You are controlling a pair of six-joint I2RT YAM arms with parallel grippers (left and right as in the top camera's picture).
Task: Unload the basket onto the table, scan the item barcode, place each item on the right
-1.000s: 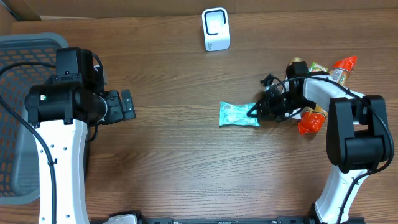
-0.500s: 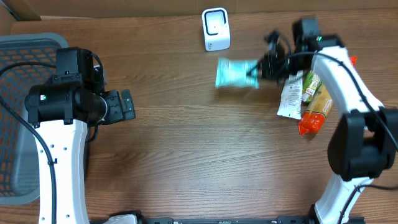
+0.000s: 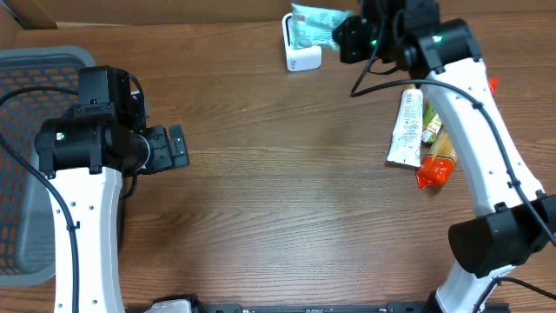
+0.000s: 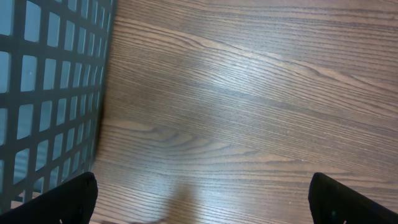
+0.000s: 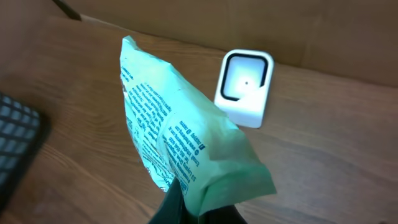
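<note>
1. One grey mesh basket (image 3: 26, 165) stands at the table's (image 3: 278, 226) left edge. In the left wrist view its wall (image 4: 43, 93) fills the left side.
2. One left claw (image 3: 179, 148) is just right of the basket, over bare wood. Its two fingers (image 4: 68, 199) are spread wide apart with nothing between them.
3. One white scanner (image 3: 301, 56) stands upright at the far edge, near the middle. Its dark-framed window (image 5: 244, 78) shows in the right wrist view.
4. One pale green packet (image 3: 314, 24) is held in the air. From overhead it covers the scanner's top; in the right wrist view (image 5: 180, 143) it hangs near the scanner, printed side to the camera.
5. One right claw (image 3: 347, 36) is clamped together on the packet's right-hand end, pinching the crimped edge.
6. Further right lies a small heap of three countable items, touching each other:
   - one white tube with a cap (image 3: 407, 129)
   - one green-yellow packet (image 3: 432, 130)
   - one tan packet with a red end (image 3: 437, 165)
   The right arm crosses over part of the heap, so I cannot tell if more lie under it.
</note>
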